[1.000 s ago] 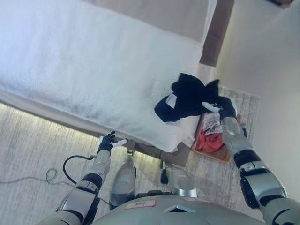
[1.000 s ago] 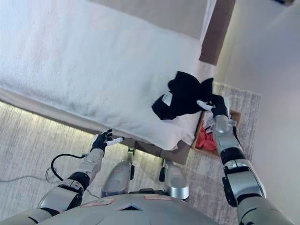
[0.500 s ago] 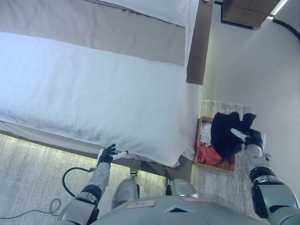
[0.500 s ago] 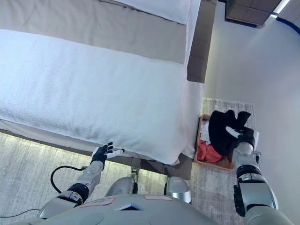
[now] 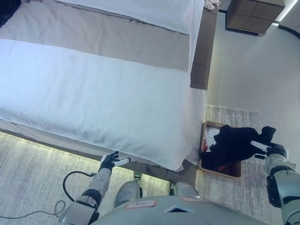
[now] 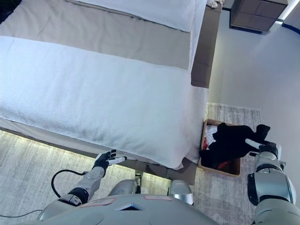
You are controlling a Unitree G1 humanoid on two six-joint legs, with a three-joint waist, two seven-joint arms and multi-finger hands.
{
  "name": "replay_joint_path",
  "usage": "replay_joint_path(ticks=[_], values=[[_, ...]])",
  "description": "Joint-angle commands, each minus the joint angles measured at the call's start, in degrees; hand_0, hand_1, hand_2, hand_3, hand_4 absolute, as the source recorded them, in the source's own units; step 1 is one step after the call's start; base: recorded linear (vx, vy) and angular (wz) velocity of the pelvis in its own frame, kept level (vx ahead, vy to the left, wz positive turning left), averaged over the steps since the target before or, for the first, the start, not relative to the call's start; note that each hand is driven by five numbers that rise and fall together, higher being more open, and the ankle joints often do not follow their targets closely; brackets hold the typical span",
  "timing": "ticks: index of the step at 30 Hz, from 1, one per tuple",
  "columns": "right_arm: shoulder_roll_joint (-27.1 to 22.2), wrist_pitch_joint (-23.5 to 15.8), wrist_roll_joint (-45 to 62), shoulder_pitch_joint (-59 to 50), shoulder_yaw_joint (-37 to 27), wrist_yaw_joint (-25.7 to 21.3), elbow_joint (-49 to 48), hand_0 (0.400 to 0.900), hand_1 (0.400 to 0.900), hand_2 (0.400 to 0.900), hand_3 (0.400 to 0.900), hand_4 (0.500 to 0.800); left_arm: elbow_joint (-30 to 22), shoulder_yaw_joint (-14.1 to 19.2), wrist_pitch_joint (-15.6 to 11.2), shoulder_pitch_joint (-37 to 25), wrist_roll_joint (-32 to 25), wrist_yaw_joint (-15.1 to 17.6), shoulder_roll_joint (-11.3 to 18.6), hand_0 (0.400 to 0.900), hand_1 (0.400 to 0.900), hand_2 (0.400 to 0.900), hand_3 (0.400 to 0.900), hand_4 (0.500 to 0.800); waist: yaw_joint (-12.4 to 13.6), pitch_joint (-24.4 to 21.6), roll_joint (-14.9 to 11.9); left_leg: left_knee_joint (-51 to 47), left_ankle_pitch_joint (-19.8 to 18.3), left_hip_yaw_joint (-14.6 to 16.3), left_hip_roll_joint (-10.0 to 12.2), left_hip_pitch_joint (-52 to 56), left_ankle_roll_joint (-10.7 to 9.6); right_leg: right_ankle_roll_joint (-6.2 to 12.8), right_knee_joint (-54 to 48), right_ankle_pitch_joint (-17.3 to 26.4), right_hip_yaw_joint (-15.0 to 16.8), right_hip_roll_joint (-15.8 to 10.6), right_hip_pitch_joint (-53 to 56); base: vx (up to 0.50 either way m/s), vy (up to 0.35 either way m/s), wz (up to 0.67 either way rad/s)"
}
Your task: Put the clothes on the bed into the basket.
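A black garment (image 5: 234, 145) hangs from my right hand (image 5: 273, 150) over the wooden basket (image 5: 220, 169) on the floor beside the bed; its lower part lies in the basket. The hand's fingers are curled on the cloth at its right end. White and red clothes (image 5: 212, 137) show in the basket under it. The bed (image 5: 93, 93) has a white cover and a beige band. A dark garment (image 5: 7, 8) shows at its far left corner. My left hand (image 5: 111, 161) is open and empty by the bed's near edge.
A light rug (image 5: 243, 183) lies under the basket. A dark wooden nightstand (image 5: 253, 16) stands at the far right by the wall. Flat white bedding lies beyond the beige band of the bed. A striped carpet (image 5: 28, 178) covers the floor in front.
My right hand has carried the black garment off the bed's corner to the right and down over the basket. The camera has shifted. The left hand has stayed in place.
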Motion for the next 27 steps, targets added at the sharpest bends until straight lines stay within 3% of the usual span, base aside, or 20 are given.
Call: replay_joint_path(ticks=[1,18,27], values=[[-5.0,-1.9,3.2,-5.3,-1.0,-0.9,4.4,0.900,0.900,0.900,0.900,0.800,1.6,0.0,-1.6,-2.0,2.5,-0.2,2.0,0.900,0.900,0.900,0.900,0.800,1.1,-2.6,-3.2,0.4,-8.2,2.6,1.9,6.9,-2.1,3.86,0.2,0.0,0.3,-3.9,1.7,0.00,-0.005,0.05],[-4.7,-1.3,3.8,-7.1,0.1,-0.4,5.2,0.900,0.900,0.900,0.900,0.800,3.1,0.5,-1.0,-1.6,2.6,-0.2,1.8,0.900,0.900,0.900,0.900,0.800,1.1,-3.1,-2.9,0.4,-8.1,2.2,1.5,6.5,-2.1,3.75,0.2,-0.2,-0.3,-4.1,2.0,0.00,-0.001,0.01],[-0.6,-3.4,3.5,-6.3,2.5,-0.7,-2.7,0.900,0.900,0.900,0.900,0.800,4.9,2.0,-1.2,-2.0,2.2,0.2,1.4,0.900,0.900,0.900,0.900,0.800,0.2,-3.0,-3.0,0.4,-8.0,2.6,1.5,6.5,-2.0,3.67,0.2,-0.1,0.5,-4.0,1.7,-0.01,0.005,-0.04]])
